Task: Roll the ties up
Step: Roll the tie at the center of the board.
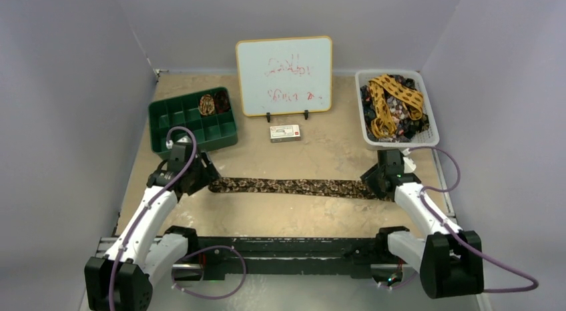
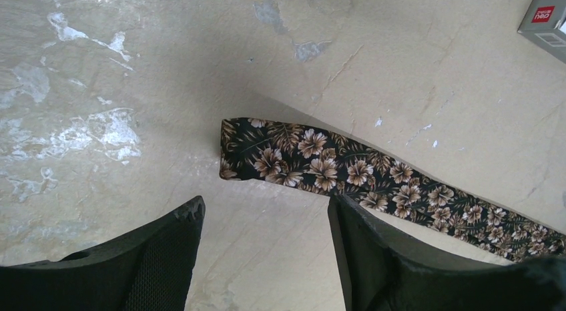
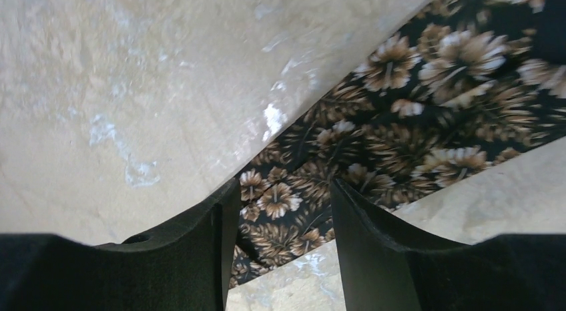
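Probably a robotics lab, grey enclosure walls [image 1: 67, 91], scuffed test table [image 1: 334, 157], small whiteboard [image 1: 284, 75] with scribbles

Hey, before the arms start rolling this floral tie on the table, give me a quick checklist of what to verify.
1. Flat, straight tie: ok.
2. Open left end effector: ok.
3. Narrow end between its fingers: not ok, it lies ahead of them.
4. Open right end effector over the tie: ok.
5. Free slot in green tray: ok, only two coils stored.
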Motion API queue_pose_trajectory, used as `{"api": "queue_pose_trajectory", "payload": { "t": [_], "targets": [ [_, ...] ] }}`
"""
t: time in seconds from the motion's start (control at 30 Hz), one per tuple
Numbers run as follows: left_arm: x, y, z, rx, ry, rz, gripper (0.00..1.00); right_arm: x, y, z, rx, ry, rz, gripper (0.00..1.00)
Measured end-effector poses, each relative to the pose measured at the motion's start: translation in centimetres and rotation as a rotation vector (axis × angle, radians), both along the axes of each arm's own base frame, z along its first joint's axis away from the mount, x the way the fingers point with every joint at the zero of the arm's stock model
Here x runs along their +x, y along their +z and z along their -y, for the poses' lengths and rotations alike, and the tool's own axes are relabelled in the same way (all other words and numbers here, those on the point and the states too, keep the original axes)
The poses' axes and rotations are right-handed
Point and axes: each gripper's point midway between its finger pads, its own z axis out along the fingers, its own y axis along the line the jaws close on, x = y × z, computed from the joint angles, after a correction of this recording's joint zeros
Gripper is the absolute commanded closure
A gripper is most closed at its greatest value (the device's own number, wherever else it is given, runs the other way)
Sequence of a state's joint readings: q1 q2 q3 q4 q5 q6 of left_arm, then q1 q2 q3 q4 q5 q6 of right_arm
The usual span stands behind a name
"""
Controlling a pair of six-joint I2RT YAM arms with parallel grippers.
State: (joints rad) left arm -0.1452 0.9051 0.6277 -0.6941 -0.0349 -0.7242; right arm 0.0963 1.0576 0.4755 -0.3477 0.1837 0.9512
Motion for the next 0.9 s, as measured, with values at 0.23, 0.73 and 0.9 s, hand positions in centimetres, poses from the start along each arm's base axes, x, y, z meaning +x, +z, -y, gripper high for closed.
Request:
{"api": "queue_pose_trajectory", "payload": {
  "t": [0.23, 0.73, 0.9],
  "targets": [
    [0.6, -0.7, 0.6, -0.025, -0.017, 0.033, 0.33, -0.5, 0.0, 2.8, -0.037, -0.089, -0.017, 0.46],
    [0.5, -2.9, -0.3, 0.021, 0.014, -0.014, 0.33, 3.1, 5.3, -4.7, 0.145, 0.396, 0.217, 0.49],
    [0.2, -3.1, -0.7, 0.032, 0.04, -0.028, 0.33, 0.7, 4.9, -13.7, 0.192, 0.721, 0.183, 0.51]
  ]
}}
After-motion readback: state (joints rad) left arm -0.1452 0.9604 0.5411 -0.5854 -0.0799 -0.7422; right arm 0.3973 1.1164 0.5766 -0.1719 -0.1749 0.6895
